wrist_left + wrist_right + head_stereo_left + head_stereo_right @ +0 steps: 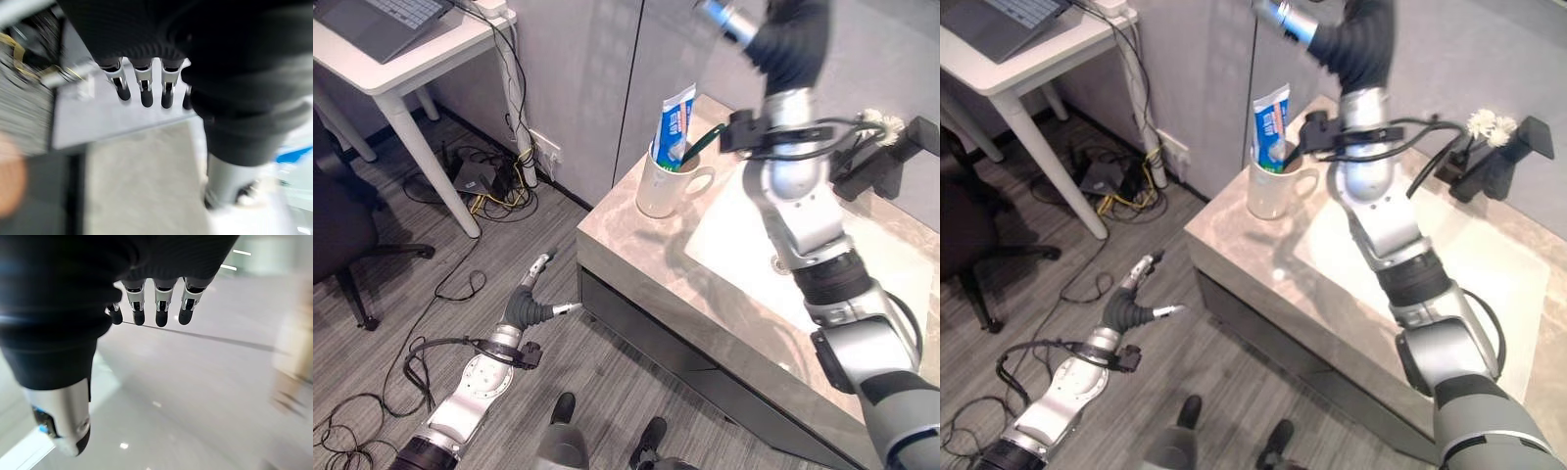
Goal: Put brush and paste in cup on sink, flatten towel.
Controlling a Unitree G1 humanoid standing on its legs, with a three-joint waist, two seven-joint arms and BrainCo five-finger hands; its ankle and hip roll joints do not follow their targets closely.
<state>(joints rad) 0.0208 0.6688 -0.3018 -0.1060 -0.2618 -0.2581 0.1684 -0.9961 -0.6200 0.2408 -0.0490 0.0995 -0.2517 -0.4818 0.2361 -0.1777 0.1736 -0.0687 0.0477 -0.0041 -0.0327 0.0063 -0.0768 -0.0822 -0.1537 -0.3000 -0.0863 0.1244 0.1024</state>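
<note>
My right hand (146,298) raised high above sink (901,264), fingers straight, empty. Left hand (533,294) low over floor beside worktop (636,259), fingers extended, empty. Toothpaste tube (675,122) and green toothbrush (705,142) upright in white mug (661,186) on worktop.

White desk (406,73) w/ laptop (382,22) (top left), office chair (342,235), floor cables (494,181).

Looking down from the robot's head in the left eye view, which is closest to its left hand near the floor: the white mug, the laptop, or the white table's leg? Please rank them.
From the left hand:
1. Table leg, on the floor up and to its left.
2. Mug, on the counter corner, holding the toothpaste and a green brush.
3. Laptop, on the table at the far left.
</note>
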